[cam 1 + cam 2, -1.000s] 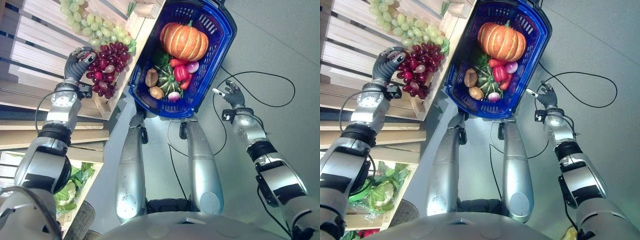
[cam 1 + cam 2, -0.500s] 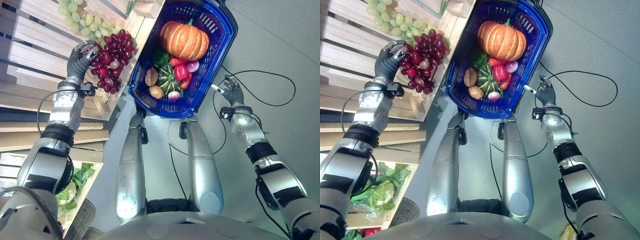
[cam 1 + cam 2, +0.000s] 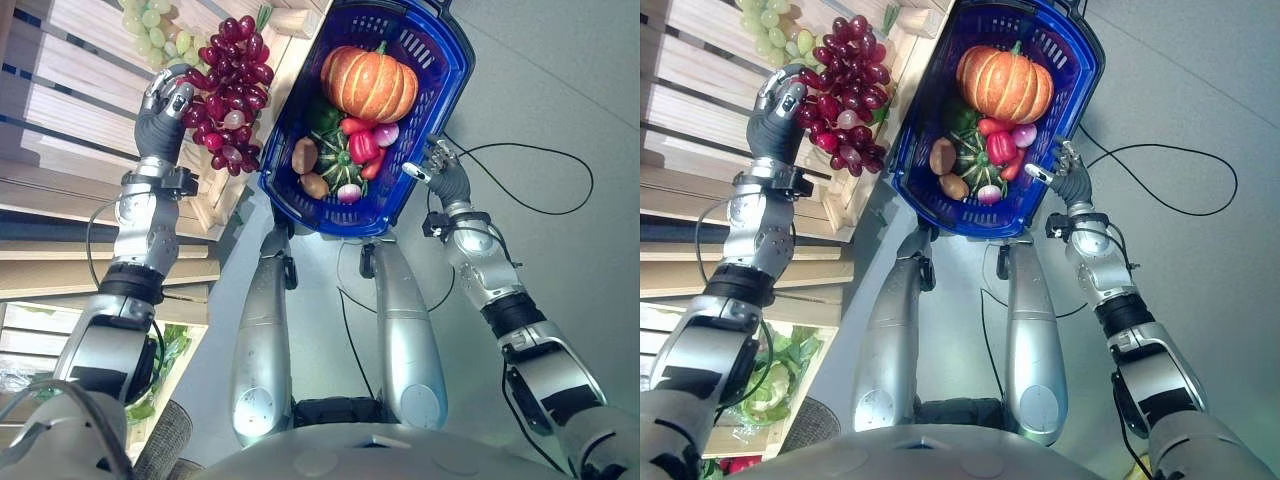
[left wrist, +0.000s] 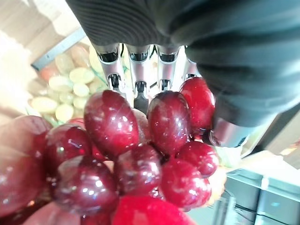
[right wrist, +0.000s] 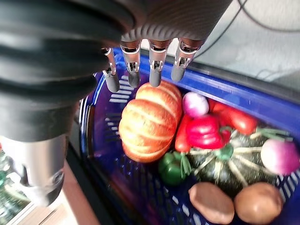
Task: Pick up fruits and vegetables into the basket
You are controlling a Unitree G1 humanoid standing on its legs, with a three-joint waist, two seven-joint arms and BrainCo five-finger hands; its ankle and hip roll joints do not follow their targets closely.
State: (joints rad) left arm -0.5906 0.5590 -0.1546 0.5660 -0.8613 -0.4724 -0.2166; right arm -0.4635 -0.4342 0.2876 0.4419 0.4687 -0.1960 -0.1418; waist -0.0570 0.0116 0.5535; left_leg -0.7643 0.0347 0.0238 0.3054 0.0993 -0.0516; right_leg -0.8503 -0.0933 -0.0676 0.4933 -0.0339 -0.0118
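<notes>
one basket (image 3: pixel 440 90), one pumpkin (image 3: pixel 368 83), two potatoes (image 3: pixel 304 155), two grape bunches (image 3: pixel 228 90)

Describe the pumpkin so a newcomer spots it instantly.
Find the blue basket on the floor between the robot's arms. At its far end lies the pumpkin: orange, ribbed, green-stemmed, by far the largest item there, dwarfing the peppers and potatoes below it.

Wooden slatted shelf (image 3: pixel 70 80) seen at robot's left; green grapes (image 3: pixel 150 25) laid on it. Blue basket (image 3: pixel 445 70) set on grey floor (image 3: pixel 560 120), beside shelf.
</notes>
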